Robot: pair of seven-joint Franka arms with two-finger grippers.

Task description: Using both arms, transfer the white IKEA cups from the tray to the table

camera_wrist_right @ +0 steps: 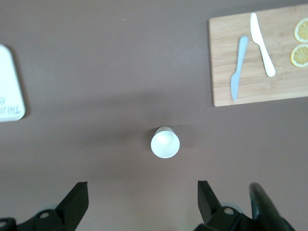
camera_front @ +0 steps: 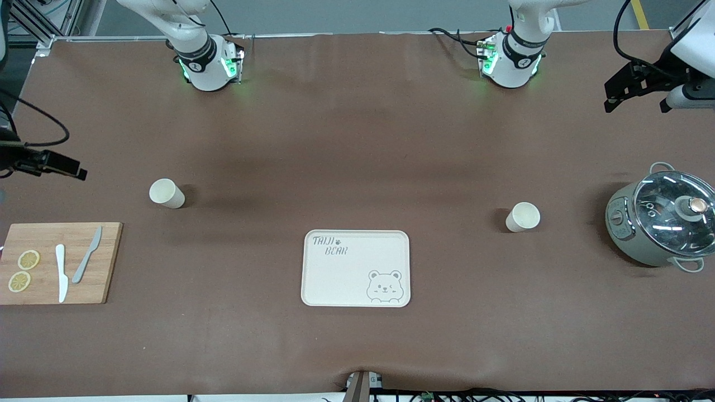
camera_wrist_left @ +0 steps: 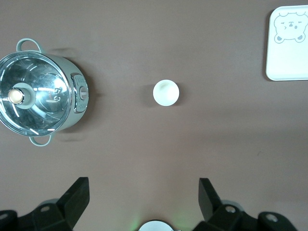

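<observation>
Two white cups stand upright on the brown table, apart from the bear tray (camera_front: 356, 268). One cup (camera_front: 166, 194) is toward the right arm's end, the other cup (camera_front: 523, 216) toward the left arm's end. My right gripper (camera_front: 56, 164) hangs high above the right arm's end of the table. In the right wrist view it (camera_wrist_right: 143, 187) is open and empty, with its cup (camera_wrist_right: 165, 142) well below. My left gripper (camera_front: 634, 92) hangs high above the left arm's end, also open and empty (camera_wrist_left: 143, 185), with the other cup (camera_wrist_left: 166, 92) far beneath it.
A grey-green pot with a glass lid (camera_front: 662, 218) stands beside the cup at the left arm's end. A wooden cutting board (camera_front: 106, 262) with two knives and lemon slices lies at the right arm's end, nearer the front camera than that cup.
</observation>
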